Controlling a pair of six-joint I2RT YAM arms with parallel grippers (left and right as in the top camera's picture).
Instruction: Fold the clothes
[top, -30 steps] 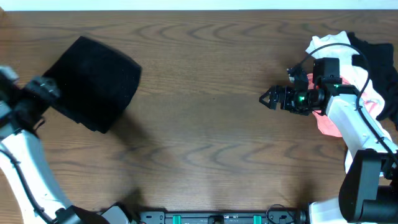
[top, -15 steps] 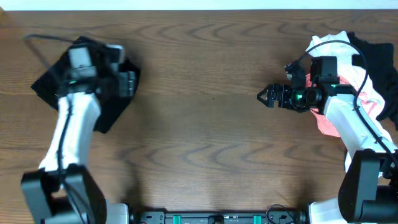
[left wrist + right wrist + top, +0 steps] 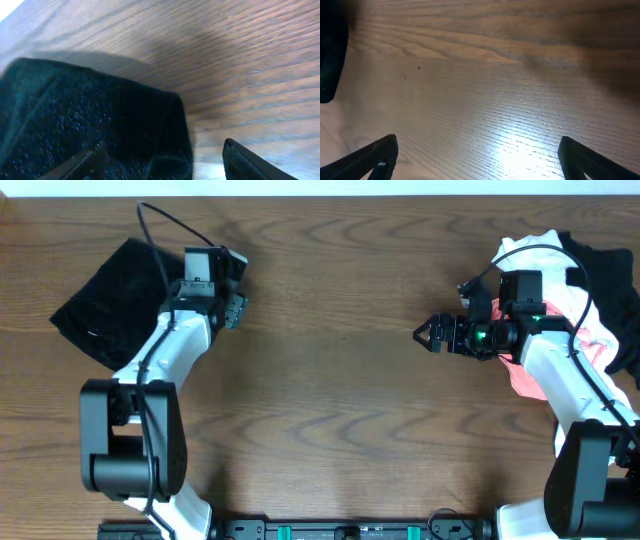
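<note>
1. Overhead shot: bright, even light, crisp across the table (image 3: 330, 380).
2. Left wrist cam: soft and smeary, with a dark shadow lying on the table just past the black garment (image 3: 90, 120).
3. Right wrist cam: white glare low on the table, dimmer farther up.

No readable text

No letters, labels or numbers show; any marking on the arms is seemingly too small to read.

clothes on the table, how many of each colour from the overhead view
black: 2, the folded black garment on the left and a black garment at the far right
white: 1, a white garment
pink: 1, a pink garment
total: 4 visible; the overlapping ones may hide more
</note>
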